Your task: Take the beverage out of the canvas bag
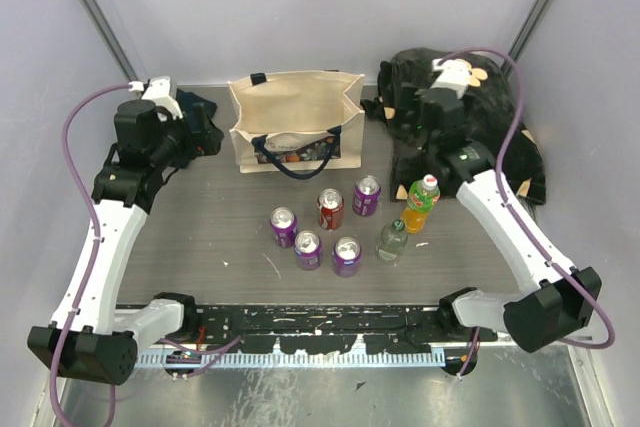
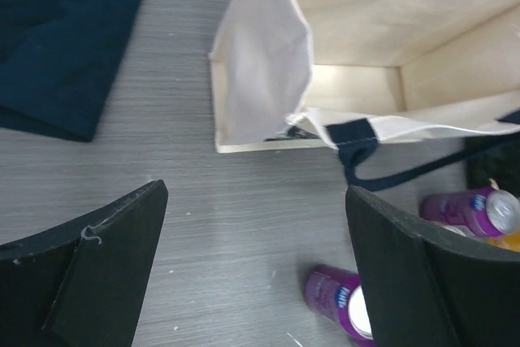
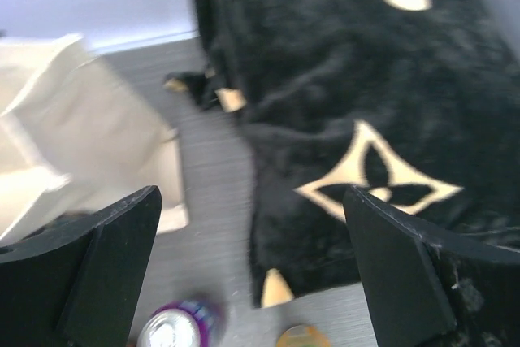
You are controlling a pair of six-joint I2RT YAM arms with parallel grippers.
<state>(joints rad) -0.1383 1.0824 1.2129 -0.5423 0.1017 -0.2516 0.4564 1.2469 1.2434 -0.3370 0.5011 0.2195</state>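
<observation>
The cream canvas bag (image 1: 295,119) with navy handles stands open at the back middle. In the left wrist view its inside (image 2: 357,87) shows bare canvas with no drink visible. Several purple cans (image 1: 308,249), a red can (image 1: 330,209), a clear bottle (image 1: 391,240) and an orange bottle (image 1: 420,203) stand on the table in front of it. My left gripper (image 1: 200,135) is open and empty, left of the bag (image 2: 256,274). My right gripper (image 1: 427,112) is open and empty, right of the bag over the black bag's edge (image 3: 252,274).
A small navy cloth (image 2: 57,38) lies at the back left under my left arm. A black fabric bag with tan flower motifs (image 3: 366,119) fills the back right corner. Grey walls close in the table on three sides.
</observation>
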